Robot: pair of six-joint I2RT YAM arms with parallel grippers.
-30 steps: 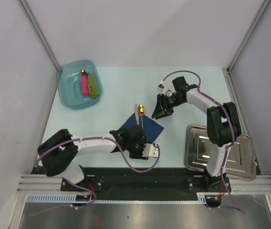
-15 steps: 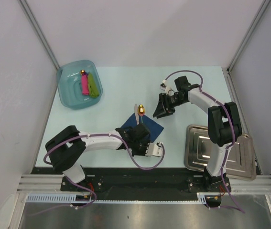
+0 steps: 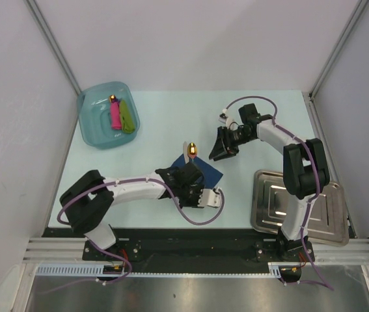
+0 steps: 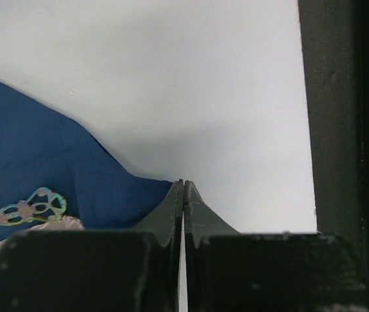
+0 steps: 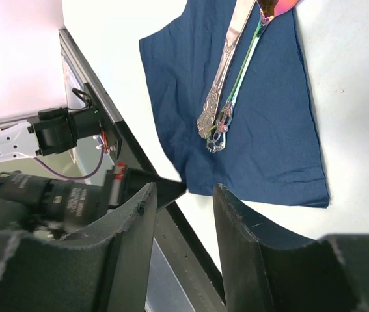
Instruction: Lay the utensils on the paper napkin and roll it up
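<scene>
Closed left pincer [image 4: 183, 187] pinches thin navy-blue paper napkin [image 4: 34, 156] edge at its tips. Partly open right pincer [image 5: 184, 195]: only its camera shows both ornate metal utensils [image 5: 228, 71] lengthwise, ahead.

The left arm [image 3: 132, 188] has swung its wrist toward the right since a second ago, and its elbow now sits further right along the table's near edge. The left gripper [image 4: 183, 188] has moved with it and now lies at the near corner of the paper napkin [image 3: 208, 171]. The arm's dark wrist now covers the napkin's left corner, so less blue shows. The purple cable [image 3: 197, 221] loop trails further right. The right arm [image 3: 270, 134] has shifted slightly at the wrist.
</scene>
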